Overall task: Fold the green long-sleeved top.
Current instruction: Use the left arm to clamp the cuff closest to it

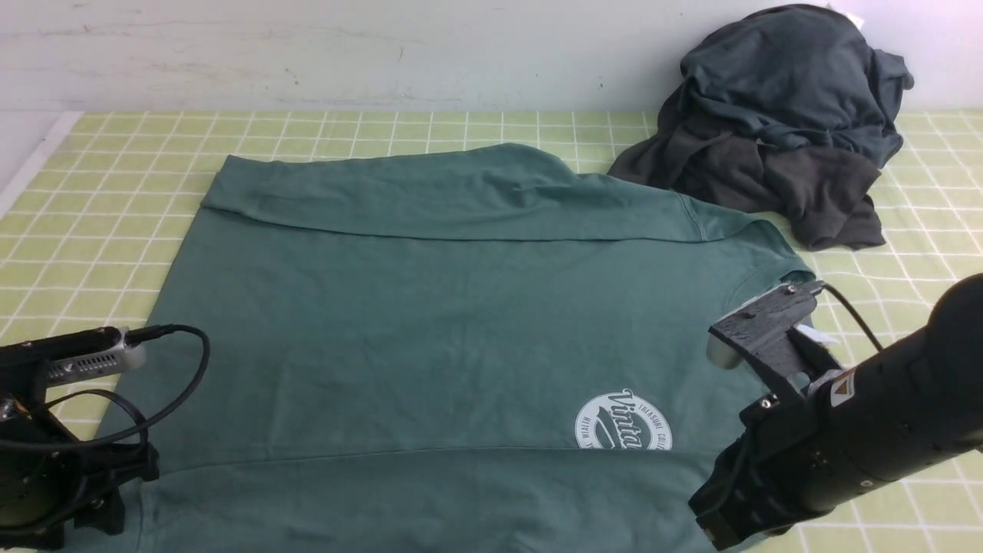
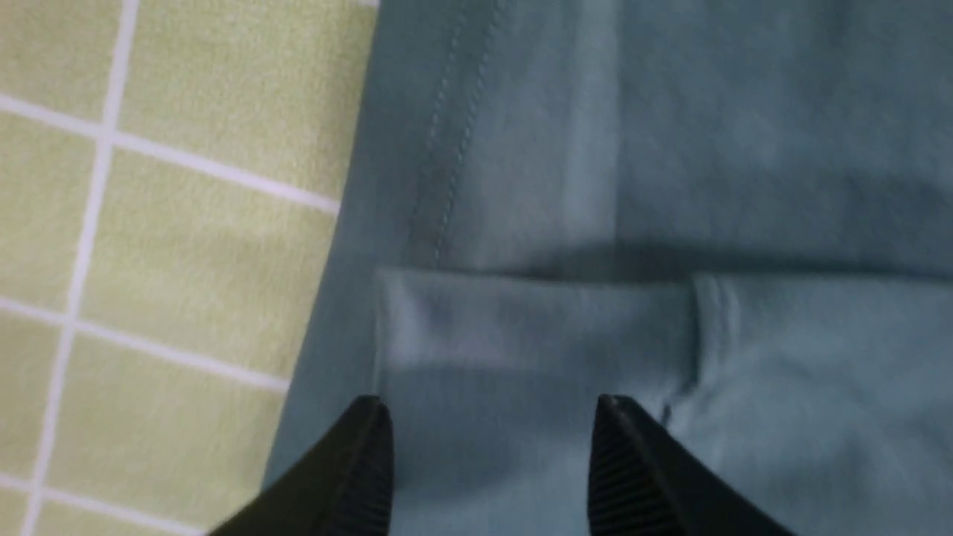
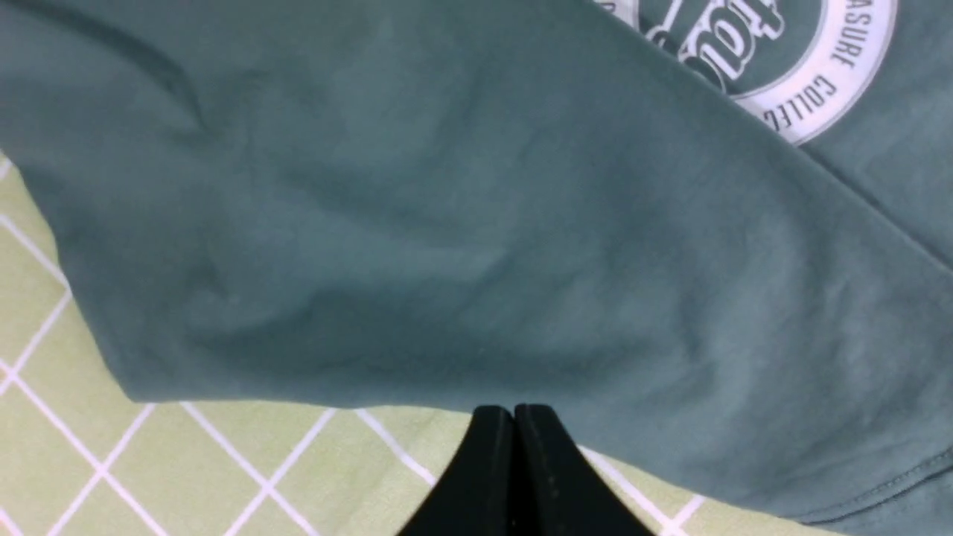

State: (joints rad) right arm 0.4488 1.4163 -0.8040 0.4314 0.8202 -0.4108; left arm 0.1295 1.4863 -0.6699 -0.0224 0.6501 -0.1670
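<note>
The green long-sleeved top point(image 1: 430, 307) lies flat on the checked table with its white round logo point(image 1: 623, 421) facing up. The far sleeve point(image 1: 430, 192) is folded across the body. The near sleeve point(image 1: 399, 499) is folded over the front part and covers the logo's lower edge. My left gripper point(image 2: 489, 417) is open and empty, just above the sleeve cuff point(image 2: 536, 335) by the top's stitched hem point(image 2: 447, 149). My right gripper point(image 3: 514, 413) is shut with nothing between its jaws, at the top's edge point(image 3: 447, 223) near the logo point(image 3: 774, 59). In the front view my left gripper's fingertips are in sight at the lower left.
A dark charcoal-grey heap of garments point(image 1: 783, 115) sits at the back right, touching the top's shoulder. The yellow-green checked table cover point(image 1: 115, 192) ends at a white wall behind and a white edge at far left. My right arm point(image 1: 860, 415) hangs over the collar side.
</note>
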